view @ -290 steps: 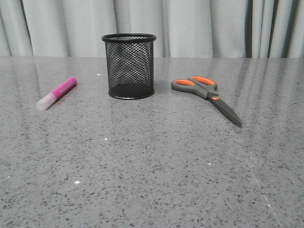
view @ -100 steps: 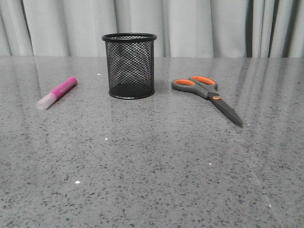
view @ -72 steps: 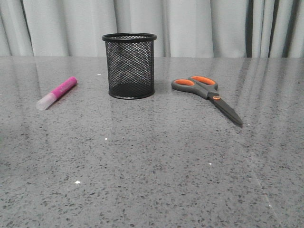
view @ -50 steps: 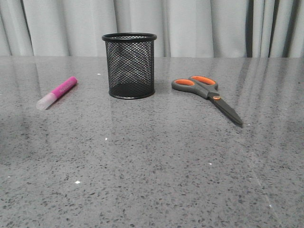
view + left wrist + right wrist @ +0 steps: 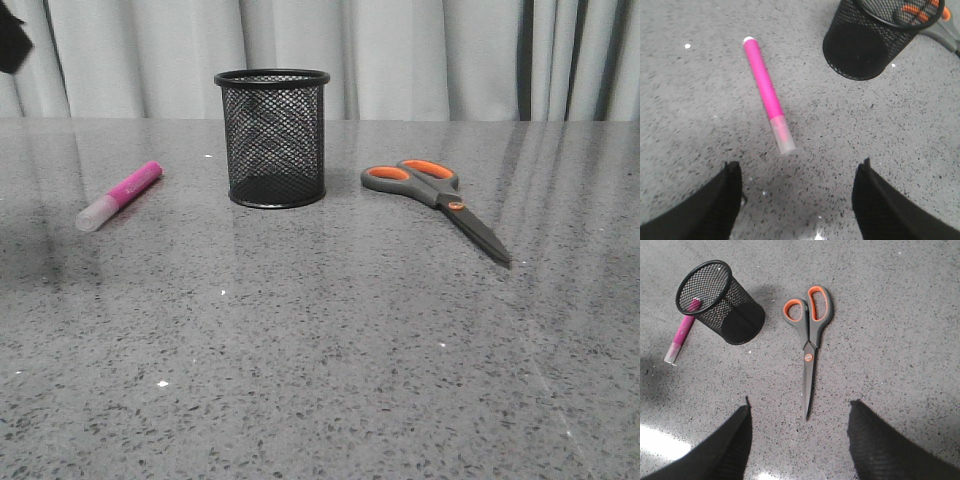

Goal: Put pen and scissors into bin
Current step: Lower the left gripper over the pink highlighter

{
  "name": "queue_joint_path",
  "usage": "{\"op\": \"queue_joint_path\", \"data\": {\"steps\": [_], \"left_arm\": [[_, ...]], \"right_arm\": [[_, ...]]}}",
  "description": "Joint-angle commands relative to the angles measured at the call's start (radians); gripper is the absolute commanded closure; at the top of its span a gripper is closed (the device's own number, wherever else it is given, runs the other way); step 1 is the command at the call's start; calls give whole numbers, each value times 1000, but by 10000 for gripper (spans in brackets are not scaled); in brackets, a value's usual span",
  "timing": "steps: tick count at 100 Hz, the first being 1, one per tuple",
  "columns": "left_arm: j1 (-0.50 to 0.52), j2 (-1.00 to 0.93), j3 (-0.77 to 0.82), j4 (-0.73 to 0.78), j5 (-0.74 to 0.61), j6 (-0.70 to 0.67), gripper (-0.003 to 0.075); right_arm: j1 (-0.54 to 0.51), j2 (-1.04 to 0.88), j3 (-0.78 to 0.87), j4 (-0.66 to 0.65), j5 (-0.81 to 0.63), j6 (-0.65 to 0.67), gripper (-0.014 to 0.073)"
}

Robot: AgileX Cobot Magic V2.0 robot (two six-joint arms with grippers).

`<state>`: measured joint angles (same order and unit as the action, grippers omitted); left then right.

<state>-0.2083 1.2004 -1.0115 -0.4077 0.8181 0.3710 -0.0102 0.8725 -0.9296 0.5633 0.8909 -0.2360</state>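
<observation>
In the front view, pale curtains [image 5: 400, 55] back a speckled grey table [image 5: 320, 350]. Newly, the left gripper [image 5: 797, 200], fingers apart, hangs over the pen [image 5: 766, 95]; bin [image 5: 865, 42] lies beyond. Right gripper [image 5: 800, 445], spread, hangs above the scissors [image 5: 809, 340].

No legible text, label, brand, number or sign is found in any view. A faint darker marking is seen on the barrel of the short magenta-pink marker with translucent cap [image 5: 120, 196], but it cannot be read.
</observation>
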Motion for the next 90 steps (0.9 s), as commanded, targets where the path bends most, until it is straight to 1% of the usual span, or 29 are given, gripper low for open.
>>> {"op": "queue_joint_path", "data": {"steps": [1, 52, 69, 90], "left_arm": [[-23, 35, -55, -8, -64, 4, 281], [-27, 357, -283, -4, -34, 4, 281], [-27, 424, -312, 8, -34, 4, 281], [-27, 479, -312, 17, -39, 4, 281]], "right_arm": [[-5, 4, -34, 34, -46, -24, 211], [-5, 4, -34, 34, -43, -30, 211], [-5, 4, -34, 34, -42, -33, 211], [-5, 4, -34, 34, -42, -37, 211]]}}
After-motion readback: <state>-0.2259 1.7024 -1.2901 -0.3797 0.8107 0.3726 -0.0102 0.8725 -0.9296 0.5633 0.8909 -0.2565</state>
